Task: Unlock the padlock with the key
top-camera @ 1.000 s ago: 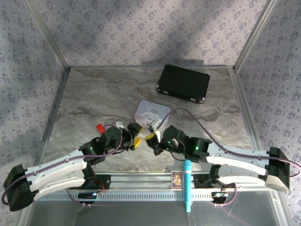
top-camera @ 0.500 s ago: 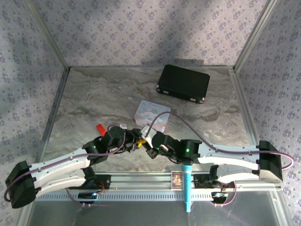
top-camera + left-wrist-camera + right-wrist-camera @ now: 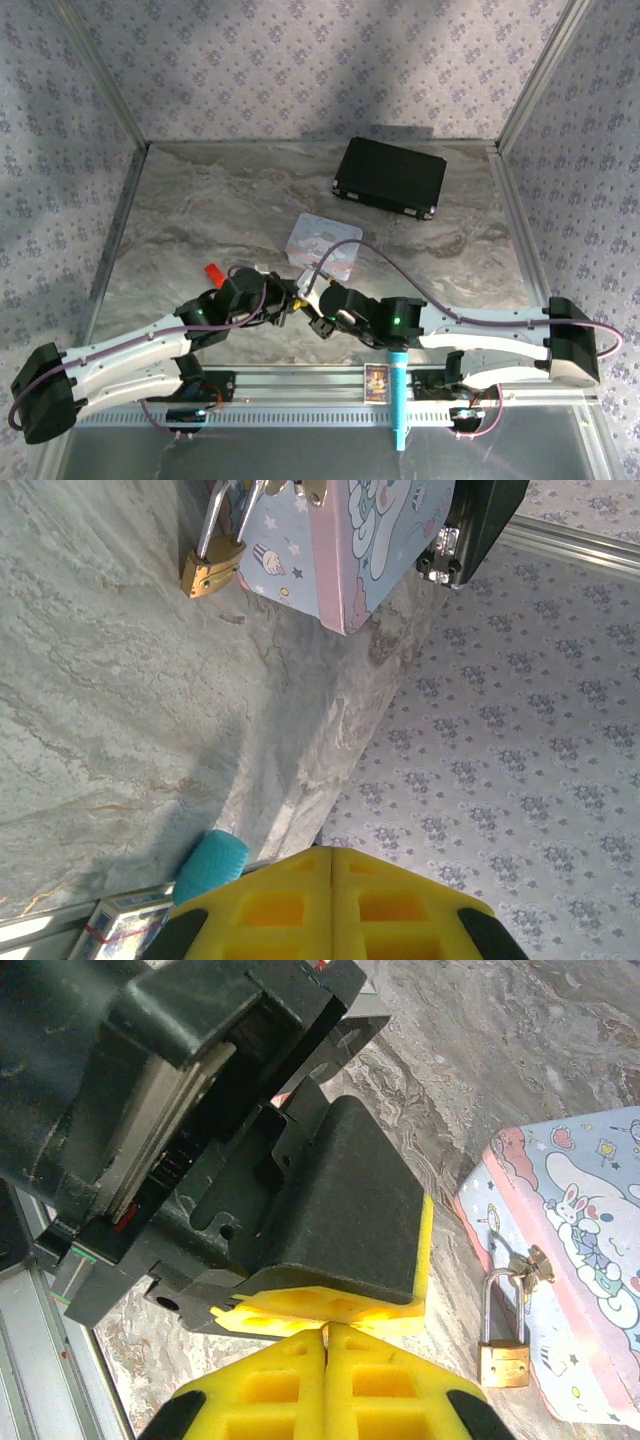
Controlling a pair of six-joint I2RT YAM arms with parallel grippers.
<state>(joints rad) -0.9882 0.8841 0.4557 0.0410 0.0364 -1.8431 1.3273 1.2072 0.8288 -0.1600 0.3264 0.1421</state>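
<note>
left hand (image 3: 331, 852): pads pressed together; whether the key is between them, i cannot tell.
right hand (image 3: 326, 1332): closed narrow, tips against the left hand.
padlock (image 3: 503, 1360): locked on the blue tin (image 3: 590, 1250), at 1 o'clock from both hands.
advice: keep the tips aligned and go slowly.
change: the right hand has turned a little, almost in place.

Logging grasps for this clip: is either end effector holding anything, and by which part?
It cannot be told. The left end effector and right end effector are both shut, with nothing visible between their yellow fingers. The small brass padlock hangs untouched.
</note>
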